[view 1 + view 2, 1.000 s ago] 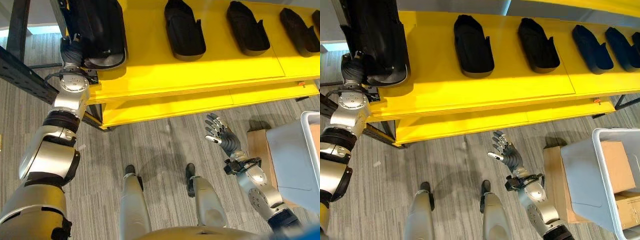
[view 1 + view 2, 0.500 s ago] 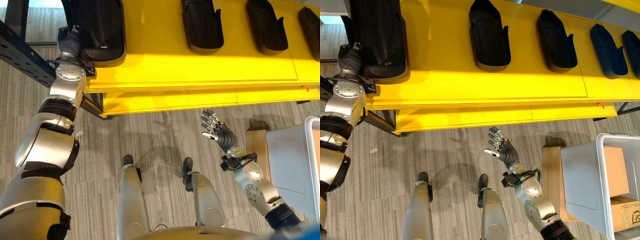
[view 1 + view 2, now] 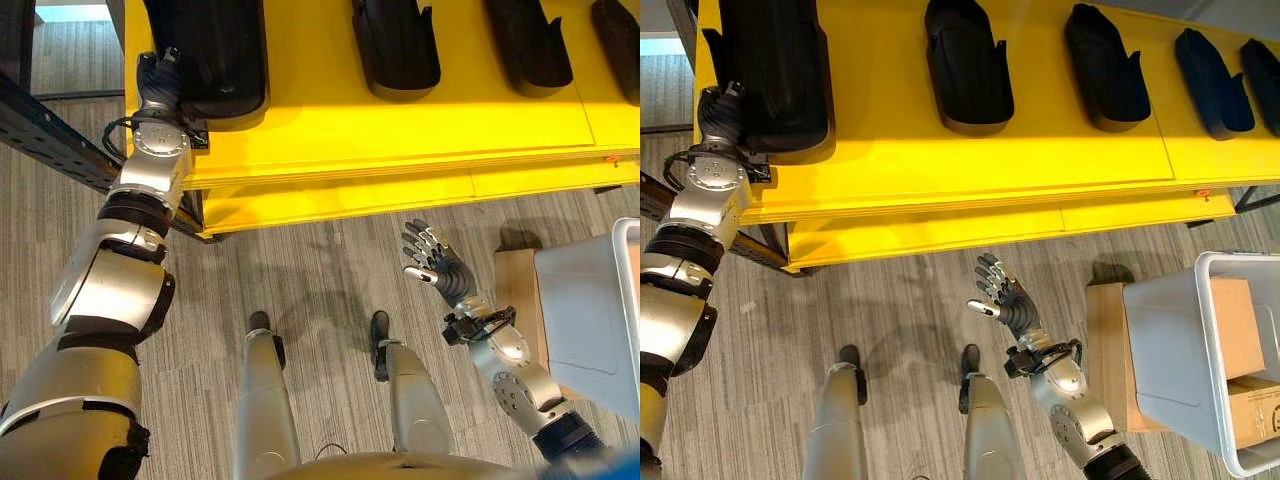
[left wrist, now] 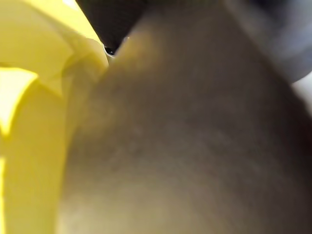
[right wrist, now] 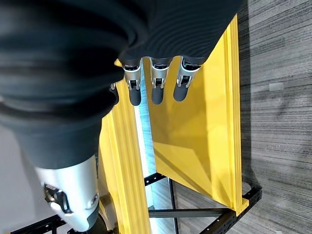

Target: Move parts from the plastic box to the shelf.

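A large black moulded part (image 3: 205, 50) lies on the left end of the yellow shelf (image 3: 400, 130). My left hand (image 3: 160, 85) reaches up to the part's near left corner, and its fingers are hidden against the part. The left wrist view has a dark surface very close, with the yellow shelf (image 4: 29, 122) beside it. My right hand (image 3: 1005, 300) hangs over the floor below the shelf, open, fingers (image 5: 153, 87) straight and holding nothing. The grey plastic box (image 3: 1180, 360) stands at the far right.
Four more black parts (image 3: 965, 65) (image 3: 1105, 65) (image 3: 1210, 65) lie in a row along the shelf. Cardboard boxes (image 3: 1240, 320) sit in the plastic box, which rests by a brown carton (image 3: 1105, 350). A black rack beam (image 3: 50, 130) runs at the left.
The camera has shifted, so the shelf sits differently in view. My left hand stays at the black part on the shelf's left end. My right hand stays raised and open.
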Controlling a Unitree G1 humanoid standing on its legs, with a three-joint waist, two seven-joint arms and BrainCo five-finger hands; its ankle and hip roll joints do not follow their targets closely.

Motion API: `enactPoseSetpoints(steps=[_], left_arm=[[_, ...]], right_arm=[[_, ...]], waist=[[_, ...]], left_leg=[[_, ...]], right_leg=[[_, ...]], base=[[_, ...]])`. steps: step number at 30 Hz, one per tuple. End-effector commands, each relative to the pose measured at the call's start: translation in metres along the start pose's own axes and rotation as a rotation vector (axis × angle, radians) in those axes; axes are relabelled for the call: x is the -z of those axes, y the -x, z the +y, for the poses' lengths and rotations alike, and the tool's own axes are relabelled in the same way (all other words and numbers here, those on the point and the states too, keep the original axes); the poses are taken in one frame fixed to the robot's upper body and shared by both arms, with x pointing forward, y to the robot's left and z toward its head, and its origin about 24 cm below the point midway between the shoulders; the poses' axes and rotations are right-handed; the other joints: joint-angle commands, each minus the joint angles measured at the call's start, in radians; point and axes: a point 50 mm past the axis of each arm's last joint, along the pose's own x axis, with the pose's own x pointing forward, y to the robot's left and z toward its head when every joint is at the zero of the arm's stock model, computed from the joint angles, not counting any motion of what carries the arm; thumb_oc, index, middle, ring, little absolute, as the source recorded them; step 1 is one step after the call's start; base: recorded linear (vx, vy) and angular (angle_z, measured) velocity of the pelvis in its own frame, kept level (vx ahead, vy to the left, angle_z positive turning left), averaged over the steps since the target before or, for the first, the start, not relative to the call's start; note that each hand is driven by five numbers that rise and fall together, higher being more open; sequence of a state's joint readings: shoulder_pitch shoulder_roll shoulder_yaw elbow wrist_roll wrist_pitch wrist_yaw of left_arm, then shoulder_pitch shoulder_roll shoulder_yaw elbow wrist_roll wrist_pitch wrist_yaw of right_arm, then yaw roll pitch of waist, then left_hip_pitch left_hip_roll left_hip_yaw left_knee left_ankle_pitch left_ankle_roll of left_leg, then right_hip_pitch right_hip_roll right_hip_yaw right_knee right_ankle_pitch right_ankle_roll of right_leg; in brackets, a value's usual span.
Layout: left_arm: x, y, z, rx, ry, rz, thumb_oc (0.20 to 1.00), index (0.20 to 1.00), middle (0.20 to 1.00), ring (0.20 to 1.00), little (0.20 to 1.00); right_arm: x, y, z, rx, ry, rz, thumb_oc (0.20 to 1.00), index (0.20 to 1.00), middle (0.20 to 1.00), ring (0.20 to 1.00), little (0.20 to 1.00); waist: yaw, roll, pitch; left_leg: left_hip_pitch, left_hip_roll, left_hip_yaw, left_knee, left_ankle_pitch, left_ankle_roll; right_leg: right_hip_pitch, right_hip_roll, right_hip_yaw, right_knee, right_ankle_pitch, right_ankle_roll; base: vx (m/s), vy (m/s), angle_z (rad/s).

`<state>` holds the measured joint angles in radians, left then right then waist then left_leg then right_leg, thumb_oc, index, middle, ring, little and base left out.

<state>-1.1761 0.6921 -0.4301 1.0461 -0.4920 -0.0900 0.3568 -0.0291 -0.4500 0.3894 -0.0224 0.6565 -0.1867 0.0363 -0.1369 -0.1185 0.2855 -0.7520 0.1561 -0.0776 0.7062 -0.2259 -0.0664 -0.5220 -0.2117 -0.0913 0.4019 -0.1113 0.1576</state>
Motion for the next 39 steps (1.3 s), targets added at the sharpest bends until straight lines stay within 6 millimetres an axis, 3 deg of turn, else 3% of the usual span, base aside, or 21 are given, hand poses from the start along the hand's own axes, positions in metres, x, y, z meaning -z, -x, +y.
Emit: enactPoseSetpoints(steps=[1, 11, 12, 13, 14, 15, 23, 38, 39], left_arm=[[-0.033, -0.013, 0.018, -0.08, 0.066, -0.07, 0.2, 0.2, 0.2, 0.2, 0.2], [-0.026, -0.014, 0.026, -0.108, 0.113, -0.024, 0.2, 0.2, 0.2, 0.2, 0.2], [-0.025, -0.014, 0.026, -0.108, 0.112, -0.022, 0.2, 0.2, 0.2, 0.2, 0.2], [-0.024, -0.014, 0.027, -0.111, 0.114, -0.018, 0.2, 0.2, 0.2, 0.2, 0.2], [-0.023, -0.014, 0.03, -0.12, 0.119, -0.014, 0.2, 0.2, 0.2, 0.2, 0.2], [-0.023, -0.014, 0.03, -0.123, 0.125, -0.012, 0.2, 0.2, 0.2, 0.2, 0.2], [-0.023, -0.014, 0.03, -0.13, 0.178, 0.001, 0.2, 0.2, 0.2, 0.2, 0.2], [-0.027, -0.017, 0.033, -0.126, 0.115, 0.02, 0.2, 0.2, 0.2, 0.2, 0.2], [-0.027, -0.018, 0.033, -0.129, 0.114, 0.024, 0.278, 0.278, 0.278, 0.278, 0.278]], right_arm=[[-0.011, 0.009, -0.01, 0.021, -0.002, -0.056, 1.0, 1.0, 1.0, 1.0, 1.0], [-0.009, 0.015, -0.011, 0.022, -0.005, -0.042, 1.0, 1.0, 1.0, 1.0, 1.0], [-0.009, 0.015, -0.011, 0.022, -0.006, -0.039, 1.0, 1.0, 1.0, 1.0, 1.0], [-0.008, 0.015, -0.012, 0.022, -0.004, -0.037, 1.0, 1.0, 1.0, 1.0, 1.0], [-0.009, 0.016, -0.013, 0.024, -0.001, -0.037, 1.0, 1.0, 1.0, 1.0, 1.0], [-0.008, 0.017, -0.013, 0.026, -0.002, -0.034, 1.0, 1.0, 1.0, 1.0, 1.0], [-0.008, 0.019, -0.016, 0.04, -0.003, -0.029, 1.0, 1.0, 1.0, 1.0, 1.0], [-0.01, 0.022, -0.02, 0.047, -0.005, -0.031, 1.0, 1.0, 1.0, 1.0, 1.0], [-0.01, 0.022, -0.021, 0.047, -0.001, -0.027, 1.0, 1.0, 1.0, 1.0, 1.0]], waist=[[0.002, 0.01, -0.074], [-0.005, 0.011, -0.085], [-0.004, 0.013, -0.088], [-0.005, 0.013, -0.089], [-0.008, 0.012, -0.09], [-0.007, 0.014, -0.093], [-0.011, 0.009, -0.105], [-0.022, 0.007, -0.107], [-0.023, 0.008, -0.108]], left_leg=[[-0.009, 0.081, -0.03, -0.02, 0.071, -0.045], [-0.035, 0.088, -0.025, -0.006, 0.065, -0.044], [-0.025, 0.093, -0.028, 0.004, 0.031, -0.05], [-0.028, 0.094, -0.029, 0.007, 0.031, -0.05], [-0.043, 0.092, -0.026, -0.002, 0.065, -0.044], [-0.032, 0.099, -0.027, 0.009, 0.029, -0.05], [-0.052, 0.1, -0.026, 0.012, 0.031, -0.05], [-0.076, 0.104, -0.017, 0.027, 0.027, -0.045], [-0.078, 0.105, -0.015, 0.028, 0.027, -0.045]], right_leg=[[-0.007, -0.048, 0.07, 0.076, 0.041, 0.032], [-0.042, -0.044, 0.08, 0.084, 0.047, 0.034], [-0.032, -0.041, 0.081, 0.095, 0.019, 0.038], [-0.034, -0.041, 0.08, 0.095, 0.021, 0.038], [-0.049, -0.042, 0.08, 0.085, 0.049, 0.035], [-0.041, -0.039, 0.081, 0.096, 0.021, 0.039], [-0.061, -0.038, 0.082, 0.096, 0.029, 0.042], [-0.095, -0.037, 0.097, 0.096, 0.041, 0.044], [-0.098, -0.038, 0.098, 0.098, 0.041, 0.044]], base=[[-0.01, 0.013, -0.07], [0.01, 0.003, -0.03], [0.08, -0.016, -0.04], [-0.01, -0.004, -0.13], [-0.01, 0.0, -0.12], [-0.01, 0.004, -0.09], [0.01, 0.0, 0.0], [0.0, 0.002, -0.01], [0.0, 0.0, 0.0]])
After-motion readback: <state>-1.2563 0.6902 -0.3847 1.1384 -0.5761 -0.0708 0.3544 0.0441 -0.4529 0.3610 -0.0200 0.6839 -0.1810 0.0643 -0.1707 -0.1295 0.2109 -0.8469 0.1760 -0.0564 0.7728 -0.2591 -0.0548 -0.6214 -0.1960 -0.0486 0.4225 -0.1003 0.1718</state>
